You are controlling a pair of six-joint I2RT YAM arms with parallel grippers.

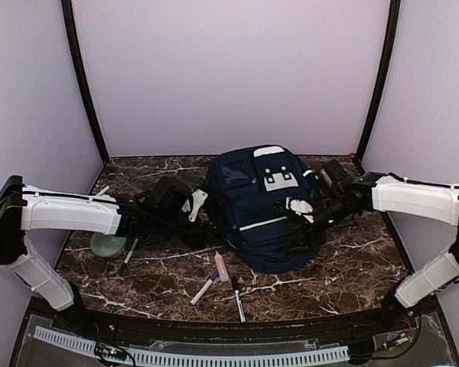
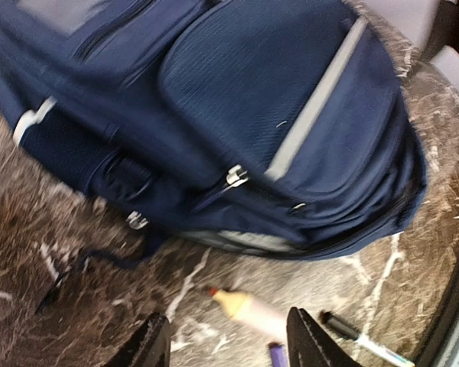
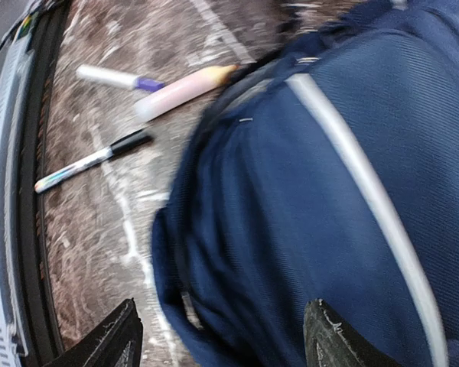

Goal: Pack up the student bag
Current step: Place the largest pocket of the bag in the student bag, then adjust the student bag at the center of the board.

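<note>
The student bag (image 1: pixel 260 206) is a large navy backpack with white stripes, lying flat in the middle of the marble table. It fills the left wrist view (image 2: pixel 245 115) and the right wrist view (image 3: pixel 329 191). My left gripper (image 1: pixel 213 224) is open and empty at the bag's left side, low over the table (image 2: pixel 229 348), with a pink-and-cream tube (image 2: pixel 252 310) between its fingers' line. My right gripper (image 1: pixel 300 233) is open and empty over the bag's lower right corner (image 3: pixel 222 344), one finger (image 3: pixel 340 344) over the fabric.
In front of the bag lie the pink tube (image 1: pixel 221 267), a white pen with a purple cap (image 1: pixel 203 290) and a black-capped marker (image 1: pixel 238 298). Another dark marker (image 1: pixel 127 256) and a pale green dish (image 1: pixel 107 245) sit under the left arm. Walls enclose three sides.
</note>
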